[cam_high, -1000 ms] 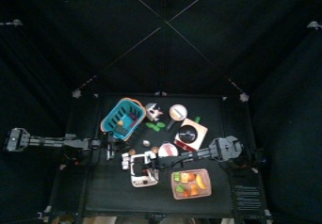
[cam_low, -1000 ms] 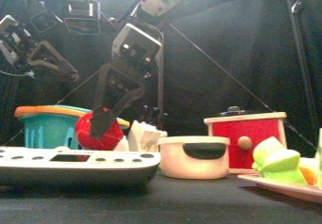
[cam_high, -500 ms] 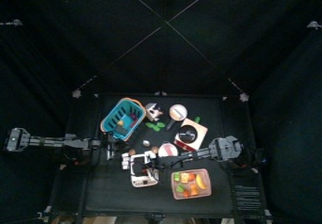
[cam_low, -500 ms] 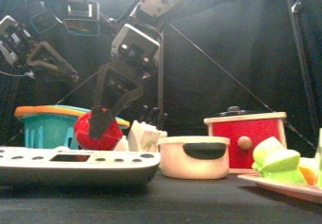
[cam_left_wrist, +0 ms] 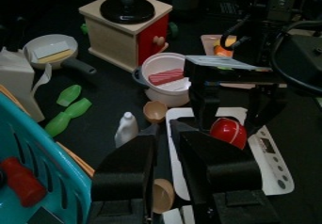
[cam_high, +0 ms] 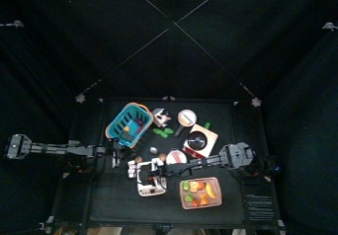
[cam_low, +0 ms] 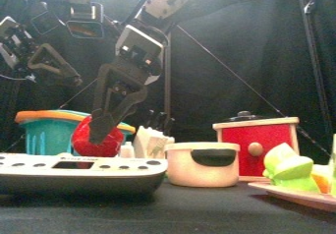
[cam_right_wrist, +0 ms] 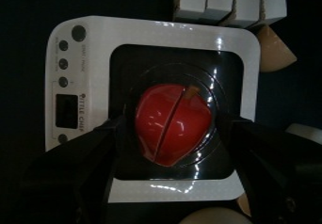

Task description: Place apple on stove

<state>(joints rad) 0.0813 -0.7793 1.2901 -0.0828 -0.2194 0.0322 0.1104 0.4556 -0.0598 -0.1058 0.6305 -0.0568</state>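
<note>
The top camera hangs high above and looks straight down, so the desk (cam_high: 165,160) sits small in mid-frame between the curtains. The front camera stands at desk height at the front edge, looking level across; the stove (cam_low: 79,171) lies near and large before it. The left wrist camera looks along its own arm across the clutter toward the other arm, catching the stove (cam_left_wrist: 270,157) at a slant from above. The right wrist camera looks straight down, close upon the stove (cam_right_wrist: 157,105), which all four views share.
</note>
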